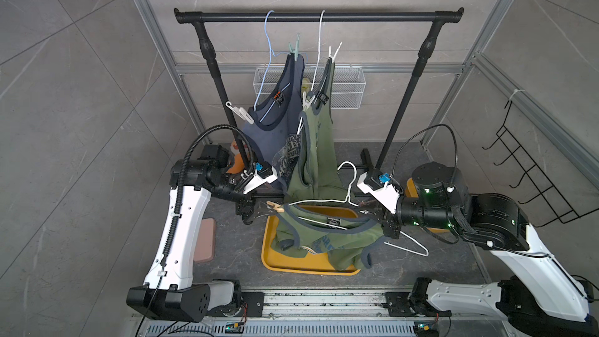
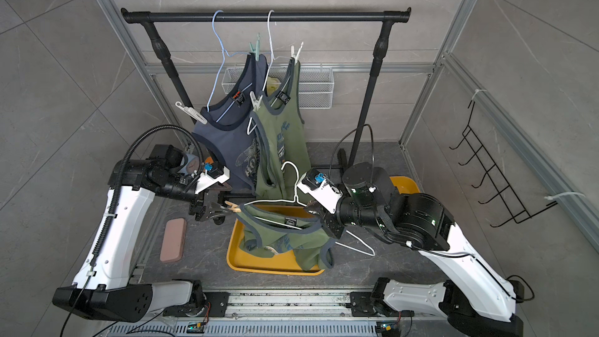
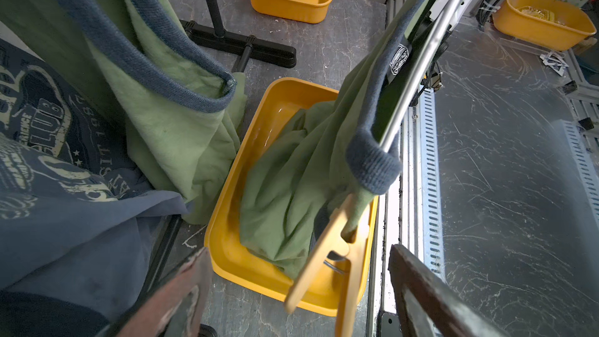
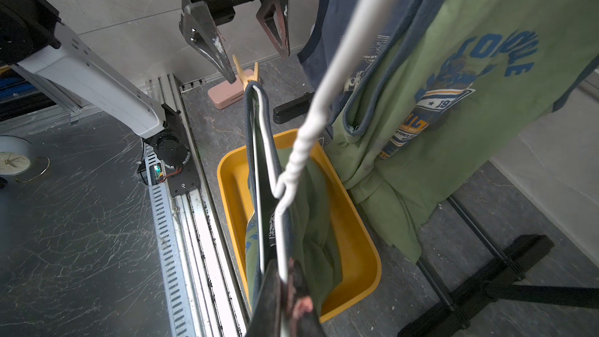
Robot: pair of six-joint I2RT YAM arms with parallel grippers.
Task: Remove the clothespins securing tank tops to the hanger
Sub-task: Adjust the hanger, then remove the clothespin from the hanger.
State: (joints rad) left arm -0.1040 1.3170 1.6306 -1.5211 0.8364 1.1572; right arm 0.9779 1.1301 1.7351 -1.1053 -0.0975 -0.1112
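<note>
We are working on the one pin we can see on the hanger that is off the rail. The right tool (image 2: 316,211) is clamped on one shoulder of the white hanger (image 4: 327,92). It holds the hanger and its olive tank top (image 1: 340,231) over the yellow tray (image 1: 269,254) near the worktop's front edge.

The yellow clothespin (image 3: 327,254) bites the strap at the hanger's other shoulder. The left tool (image 4: 257,64) stands spread wide with the pin's handles between its fingers; one finger may be touching it, though we cannot be sure.

Next, we judge, that tool must close squarely on the handles to part the prongs, then draw the pin off the strap. The mint clothespin (image 1: 295,49) and several white ones remain on the tops hanging from the rack (image 1: 324,17) toward the rear edge.
</note>
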